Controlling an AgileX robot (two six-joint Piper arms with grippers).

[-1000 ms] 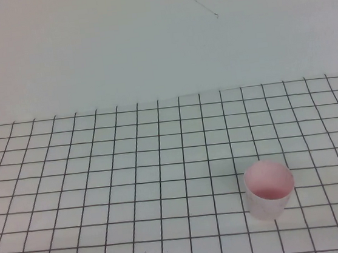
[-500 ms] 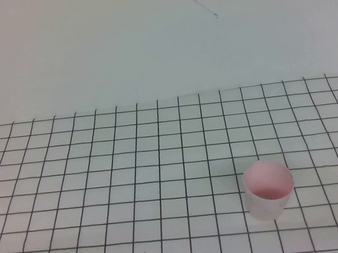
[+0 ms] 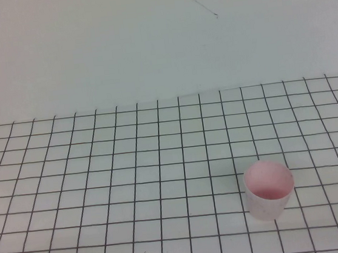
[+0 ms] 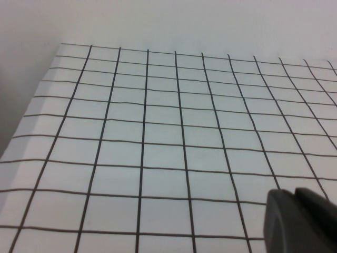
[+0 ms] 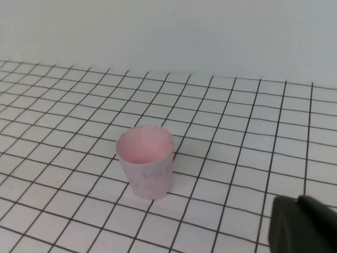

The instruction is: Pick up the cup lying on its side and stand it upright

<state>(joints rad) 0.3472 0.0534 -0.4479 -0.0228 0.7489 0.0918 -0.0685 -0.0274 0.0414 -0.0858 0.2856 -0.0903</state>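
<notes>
The cup (image 3: 268,189) is small, pale pink-white and pinker inside. It stands upright, mouth up, on the grid mat at the right front of the high view. It also shows in the right wrist view (image 5: 146,161), upright and free of any gripper. My right gripper (image 5: 296,203) is shut and empty, well apart from the cup. My left gripper (image 4: 294,194) is shut and empty over bare grid at the left side; the cup is not in its view. Neither gripper shows in the high view.
The white grid mat (image 3: 133,185) covers the table. Its far edge meets a plain pale wall (image 3: 147,43). The mat's left edge (image 4: 31,105) drops off beside the left gripper's area.
</notes>
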